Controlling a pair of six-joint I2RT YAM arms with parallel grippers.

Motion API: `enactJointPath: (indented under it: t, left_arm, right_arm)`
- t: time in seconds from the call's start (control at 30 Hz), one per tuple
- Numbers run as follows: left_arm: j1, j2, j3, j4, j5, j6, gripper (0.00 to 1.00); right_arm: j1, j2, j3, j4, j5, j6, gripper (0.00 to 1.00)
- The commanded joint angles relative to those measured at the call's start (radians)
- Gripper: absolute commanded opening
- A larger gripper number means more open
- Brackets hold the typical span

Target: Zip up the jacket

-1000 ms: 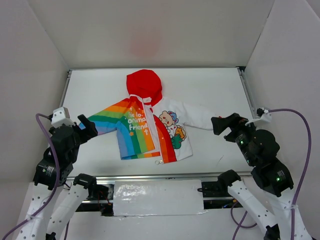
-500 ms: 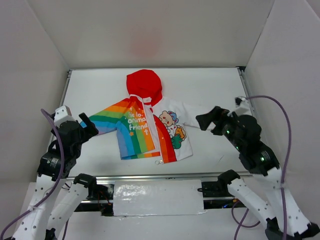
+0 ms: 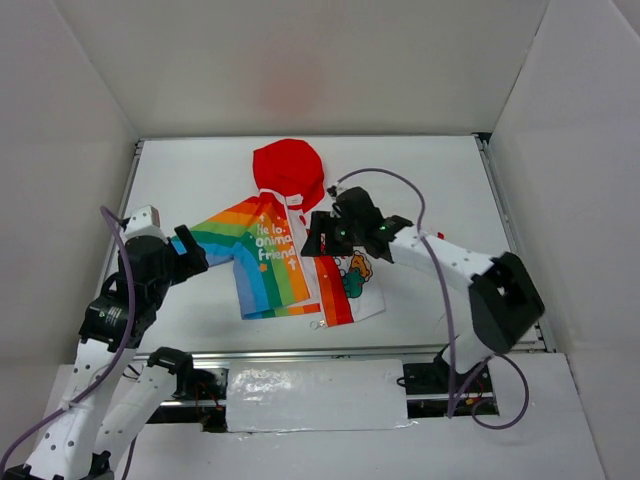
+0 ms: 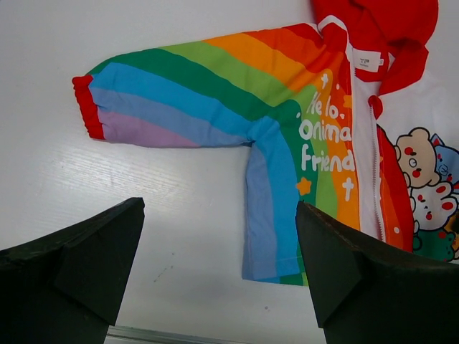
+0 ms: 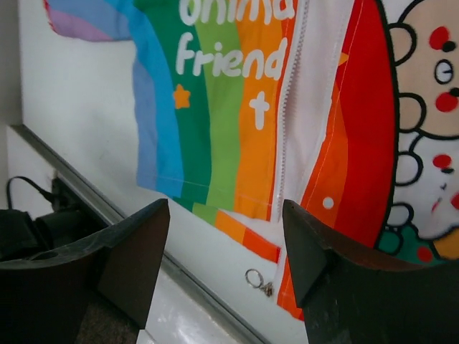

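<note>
The jacket [image 3: 270, 255] lies flat on the white table, red hood [image 3: 288, 170] at the far end, rainbow half on the left, cartoon-print half [image 3: 358, 272] on the right. Its front lies open at the bottom, and the zipper's ring pull [image 3: 318, 323] rests on the table at the hem. My right gripper [image 3: 316, 240] hovers open and empty over the jacket's middle; its wrist view shows the white zipper [image 5: 290, 129] and the ring pull [image 5: 255, 279] between the jaws. My left gripper [image 3: 188, 262] is open and empty beside the rainbow sleeve's red cuff [image 4: 90, 107].
Metal rails run along the table's left side [image 3: 128, 185] and front edge [image 3: 320, 352]. White walls enclose the table on three sides. The right arm's cable [image 3: 400, 185] arcs over the jacket's right side.
My right arm has swung left from the table's right side to over the jacket's middle. My left gripper has shifted slightly right toward the rainbow sleeve. The jacket has not moved.
</note>
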Motion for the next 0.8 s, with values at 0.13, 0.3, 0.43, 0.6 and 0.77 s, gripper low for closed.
enactJointPath:
  t: [0.13,0.3,0.43,0.6,0.77]
  left_arm:
    - [-0.005,-0.003,0.018,0.069,0.069,0.050,0.99]
    - [-0.005,0.002,0.016,0.082,0.106,0.066,0.99]
    - [-0.005,-0.001,0.015,0.085,0.115,0.070,0.99]
    - [-0.005,-0.010,0.012,0.091,0.128,0.073,0.99]
    - [-0.005,-0.013,0.010,0.092,0.138,0.078,0.99]
  right_arm:
    - [0.014,0.284,0.155,0.141,-0.123,-0.091,0.70]
    - [0.013,0.425,0.270,0.102,-0.143,-0.116,0.70]
    - [0.013,0.485,0.293,0.107,-0.130,-0.096,0.70]
    - [0.013,0.528,0.307,0.098,-0.116,-0.085,0.71]
    - [0.013,0.522,0.247,0.139,-0.181,-0.071,0.68]
